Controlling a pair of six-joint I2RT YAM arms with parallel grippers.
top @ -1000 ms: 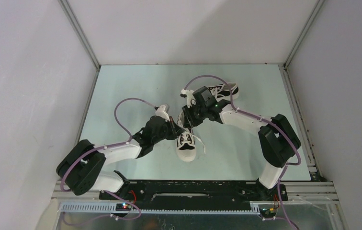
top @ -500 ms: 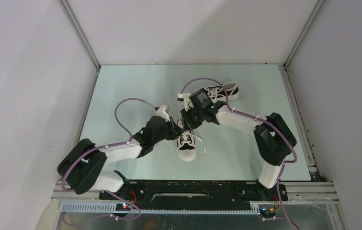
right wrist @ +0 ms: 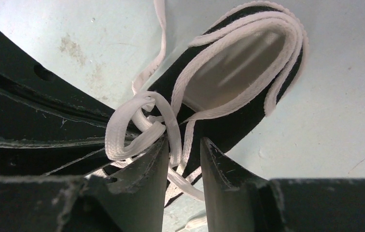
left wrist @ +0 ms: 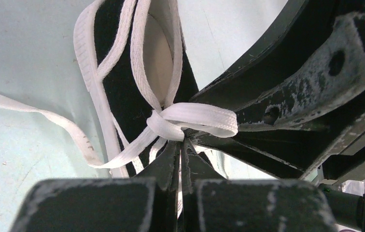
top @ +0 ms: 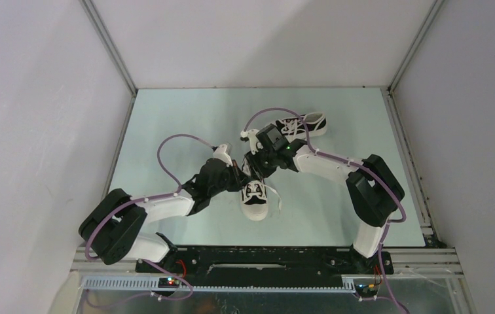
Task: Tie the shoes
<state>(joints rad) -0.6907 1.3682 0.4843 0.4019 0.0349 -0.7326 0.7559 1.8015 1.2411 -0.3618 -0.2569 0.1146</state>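
Two black sneakers with white toe caps lie on the table: the near shoe [top: 255, 201] between the arms and the far shoe [top: 309, 123] behind the right wrist. Both grippers meet over the near shoe's laces. My left gripper [left wrist: 183, 141] is shut on a strand of white lace [left wrist: 201, 119] just below a half-formed knot, over the shoe's black upper [left wrist: 118, 87]. My right gripper [right wrist: 183, 142] stands open, with lace strands hanging loose between its fingers and a lace loop [right wrist: 115, 130] resting on its left finger. From above, the left gripper [top: 239, 178] and right gripper [top: 256, 167] nearly touch.
A pale green table [top: 166, 124] is walled on three sides by white panels. Purple cables arch above both wrists. One lace end [top: 275, 201] trails to the right of the near shoe. The arm bases and a black rail [top: 258, 265] run along the near edge.
My right wrist has turned slightly left and nearer, its fingers still beside the left gripper over the near shoe. The left arm and both shoes have stayed put.
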